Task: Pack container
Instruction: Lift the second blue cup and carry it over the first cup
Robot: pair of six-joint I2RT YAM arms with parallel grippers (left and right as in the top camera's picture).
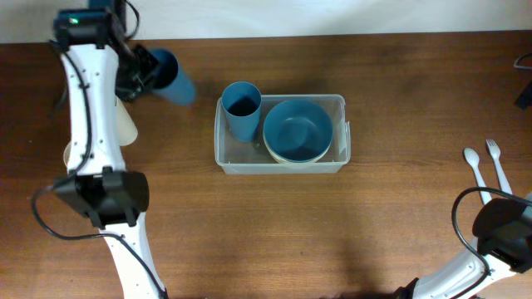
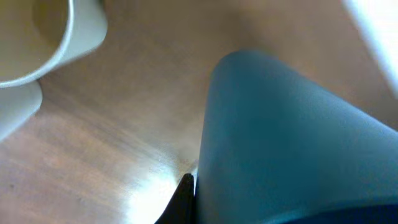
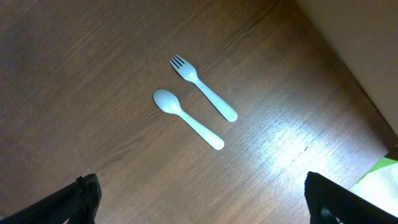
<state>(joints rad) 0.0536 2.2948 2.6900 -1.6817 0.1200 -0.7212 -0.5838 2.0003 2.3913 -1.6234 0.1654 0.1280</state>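
Note:
The clear plastic container (image 1: 221,156) sits mid-table. Inside it stand an upright blue cup (image 1: 242,108) and a blue bowl (image 1: 298,129) nested in a cream bowl. At the far left, my left gripper (image 1: 145,71) is shut on a second blue cup (image 1: 173,76), which is tilted on its side. That cup (image 2: 292,143) fills the lower right of the left wrist view, with one black finger (image 2: 185,198) pressed against its wall and the other finger hidden. My right gripper (image 3: 205,202) stands open above bare wood near the table's right front, holding nothing.
A white spoon (image 1: 474,166) and fork (image 1: 497,164) lie at the right, also seen as spoon (image 3: 186,118) and fork (image 3: 204,87) ahead of the right gripper. Cream cups (image 1: 125,126) lie beside the left arm; one cream cup (image 2: 56,31) shows near the held cup.

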